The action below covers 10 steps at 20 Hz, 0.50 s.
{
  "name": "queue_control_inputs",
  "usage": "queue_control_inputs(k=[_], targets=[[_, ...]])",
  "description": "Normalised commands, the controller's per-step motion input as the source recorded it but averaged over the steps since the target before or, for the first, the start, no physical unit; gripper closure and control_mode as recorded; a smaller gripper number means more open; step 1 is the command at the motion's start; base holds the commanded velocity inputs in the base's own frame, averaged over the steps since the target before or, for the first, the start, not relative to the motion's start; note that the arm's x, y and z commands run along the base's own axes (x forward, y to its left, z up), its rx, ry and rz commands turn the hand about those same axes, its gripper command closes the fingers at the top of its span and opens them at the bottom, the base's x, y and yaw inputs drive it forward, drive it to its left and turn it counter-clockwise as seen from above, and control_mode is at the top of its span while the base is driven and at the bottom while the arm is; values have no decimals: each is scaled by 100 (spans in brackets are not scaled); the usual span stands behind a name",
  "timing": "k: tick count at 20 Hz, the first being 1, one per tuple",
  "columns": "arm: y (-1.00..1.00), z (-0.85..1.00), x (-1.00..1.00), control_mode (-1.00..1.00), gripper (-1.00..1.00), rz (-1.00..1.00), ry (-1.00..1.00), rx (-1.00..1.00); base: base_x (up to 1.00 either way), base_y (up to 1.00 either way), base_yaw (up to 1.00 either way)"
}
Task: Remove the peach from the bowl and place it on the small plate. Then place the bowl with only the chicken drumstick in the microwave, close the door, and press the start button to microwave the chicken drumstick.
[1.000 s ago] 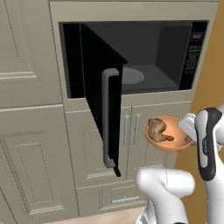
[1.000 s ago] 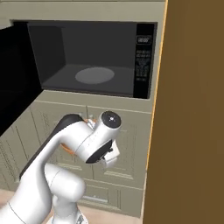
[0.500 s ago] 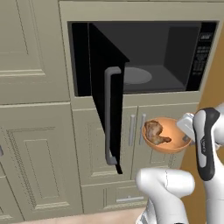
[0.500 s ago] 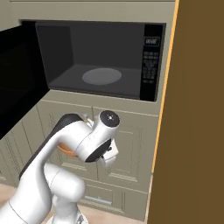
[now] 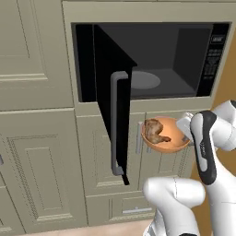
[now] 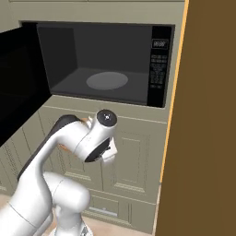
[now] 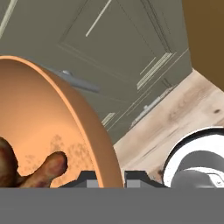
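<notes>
Left base view: bowl (image 5: 167, 136) with chicken drumstick (image 5: 156, 130) held in the air below the open microwave (image 5: 152, 60), right of its swung-out door (image 5: 114, 97). Right base view: microwave cavity and right-side button panel (image 6: 158, 65). Hand view: gripper (image 7: 110, 179) with 2 fingers clamped on the bowl's rim.

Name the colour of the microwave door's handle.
Grey, a long vertical bar handle on the black door; clearest in the left base view.
</notes>
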Motion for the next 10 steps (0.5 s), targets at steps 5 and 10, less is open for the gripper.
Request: queue_control_inputs(k=[5,10], targets=[[11,45,69,-100,100,-2,-17,5,0,0,0],[-10,82,56,-100,100,0,-15,19,0,0,0]])
